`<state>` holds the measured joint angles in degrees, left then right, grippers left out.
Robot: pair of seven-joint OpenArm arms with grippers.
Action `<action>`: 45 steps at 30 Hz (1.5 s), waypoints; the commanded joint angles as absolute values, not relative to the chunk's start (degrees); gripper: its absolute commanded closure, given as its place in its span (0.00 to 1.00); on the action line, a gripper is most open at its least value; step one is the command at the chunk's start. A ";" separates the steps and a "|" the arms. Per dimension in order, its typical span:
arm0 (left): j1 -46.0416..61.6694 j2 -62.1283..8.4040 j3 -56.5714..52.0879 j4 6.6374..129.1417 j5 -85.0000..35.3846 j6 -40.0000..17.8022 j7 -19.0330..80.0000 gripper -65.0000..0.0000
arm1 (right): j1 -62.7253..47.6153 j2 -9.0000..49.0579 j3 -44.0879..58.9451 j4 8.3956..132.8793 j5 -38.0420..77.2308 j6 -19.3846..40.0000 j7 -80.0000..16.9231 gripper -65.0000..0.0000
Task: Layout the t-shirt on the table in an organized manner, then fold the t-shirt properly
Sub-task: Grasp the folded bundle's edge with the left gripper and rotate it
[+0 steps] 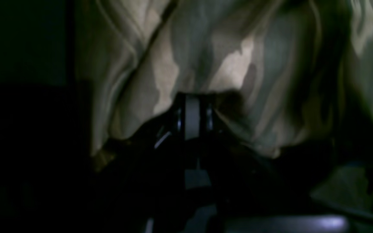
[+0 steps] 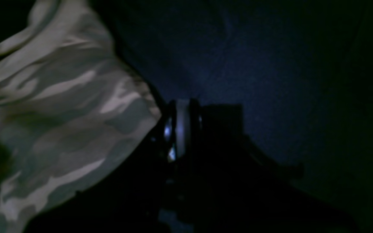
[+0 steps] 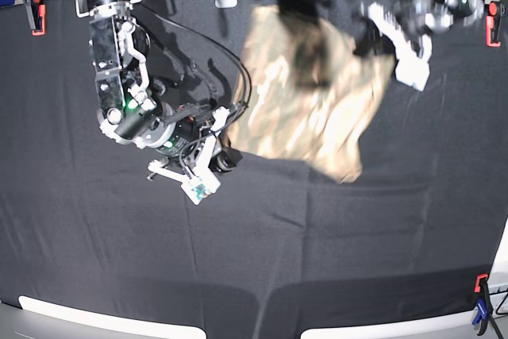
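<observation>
One t-shirt point(image 3: 309, 101) hangs stretched between two arms above the table point(image 3: 333, 236), in the far middle of the scene, its cloth bunched and creased, a loose corner drooping toward the near right. The right gripper point(image 3: 226, 144) — on the left in the base view — has its jaws pressed together on the shirt's left edge; its wrist view shows the camouflage cloth point(image 2: 60, 123) beside the closed fingers. The left gripper point(image 3: 373, 37), on the far right, is likewise clamped on the shirt's far right edge, and its wrist view is filled with draped fabric point(image 1: 222, 71). Three red clamps show at the table's edges — one far left point(image 3: 34, 7), one far right point(image 3: 494, 15), one near right point(image 3: 481, 287).
</observation>
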<state>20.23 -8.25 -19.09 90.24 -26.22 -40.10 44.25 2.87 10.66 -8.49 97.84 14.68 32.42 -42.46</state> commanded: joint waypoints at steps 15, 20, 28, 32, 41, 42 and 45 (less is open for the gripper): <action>9.61 -8.62 -19.31 83.26 -27.66 -38.09 37.47 1.00 | 3.92 10.96 -8.21 98.61 14.39 32.56 -42.48 1.00; 9.87 -8.62 -19.46 83.40 -33.06 -36.67 42.48 1.00 | 3.97 10.98 -7.44 98.28 11.66 29.89 -42.39 1.00; 16.62 -8.64 -19.53 94.91 -35.42 -36.64 42.83 1.00 | 4.93 10.94 -4.19 91.15 12.67 29.58 -39.11 1.00; 21.19 -8.60 -19.84 100.51 -35.46 -35.92 42.81 1.00 | 4.95 10.92 -6.04 90.45 14.15 29.61 -37.39 1.00; 24.47 -8.58 -19.84 100.88 -28.82 -28.62 37.21 1.00 | 4.84 10.94 -15.62 90.28 14.11 29.61 -41.74 1.00; 24.45 -8.58 -19.84 100.84 -27.38 -27.77 34.85 1.00 | 4.69 10.94 -16.21 90.28 14.13 29.63 -42.72 1.00; 23.90 -8.58 -19.77 100.84 -25.41 -26.44 30.30 1.00 | 3.29 10.94 -16.95 90.32 14.11 29.63 -44.45 1.00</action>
<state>24.23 -8.25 -19.62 99.88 -24.99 -25.96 31.53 2.74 10.79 -17.04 89.56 13.47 29.54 -44.84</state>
